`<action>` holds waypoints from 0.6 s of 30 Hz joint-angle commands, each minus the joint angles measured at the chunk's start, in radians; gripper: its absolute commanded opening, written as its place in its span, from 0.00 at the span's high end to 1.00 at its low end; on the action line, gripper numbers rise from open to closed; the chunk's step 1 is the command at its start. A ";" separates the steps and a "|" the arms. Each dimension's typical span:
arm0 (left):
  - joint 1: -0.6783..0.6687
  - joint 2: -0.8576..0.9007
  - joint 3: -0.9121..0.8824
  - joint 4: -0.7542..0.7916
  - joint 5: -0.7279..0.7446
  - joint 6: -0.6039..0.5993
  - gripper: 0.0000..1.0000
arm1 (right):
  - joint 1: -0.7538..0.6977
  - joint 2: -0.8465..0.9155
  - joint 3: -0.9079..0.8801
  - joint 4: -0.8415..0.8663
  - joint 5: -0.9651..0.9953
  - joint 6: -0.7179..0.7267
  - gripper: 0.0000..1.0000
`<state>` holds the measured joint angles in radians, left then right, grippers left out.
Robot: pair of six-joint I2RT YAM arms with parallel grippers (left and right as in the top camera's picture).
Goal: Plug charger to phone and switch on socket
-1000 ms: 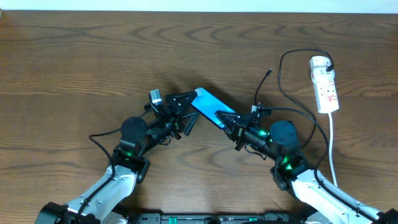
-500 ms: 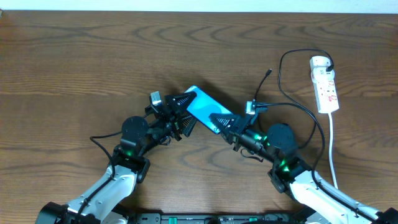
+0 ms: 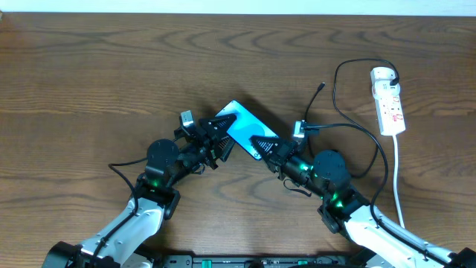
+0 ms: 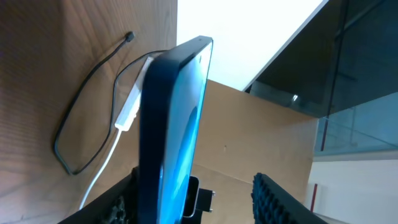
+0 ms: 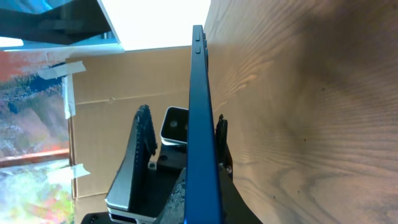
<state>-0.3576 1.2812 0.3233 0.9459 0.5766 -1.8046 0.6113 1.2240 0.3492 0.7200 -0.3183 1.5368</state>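
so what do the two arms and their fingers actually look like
Both are built alike. The left arm and the right arm have white lower links, round black joint housings and small green lights. Thin black cables loop alongside them. The fingers are black and wedge-shaped, with ridged, toothed pads.

I see a brown wood-grain table [image 3: 89,67] filling my overhead view. On its right side the white socket [image 3: 389,104] lies flat, long axis running away from me, its white cord [image 3: 398,171] trailing back toward the near edge. The black charger [image 3: 335,82] loops over the wood left of the socket, its plug tip [image 3: 321,87] lying free on the surface
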 commanded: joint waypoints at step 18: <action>-0.043 0.002 0.008 0.006 -0.041 0.148 0.60 | 0.051 -0.006 0.012 -0.002 0.059 0.004 0.99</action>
<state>-0.3969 1.2812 0.3233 0.9455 0.5507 -1.6966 0.6502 1.2240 0.3492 0.7193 -0.2794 1.5391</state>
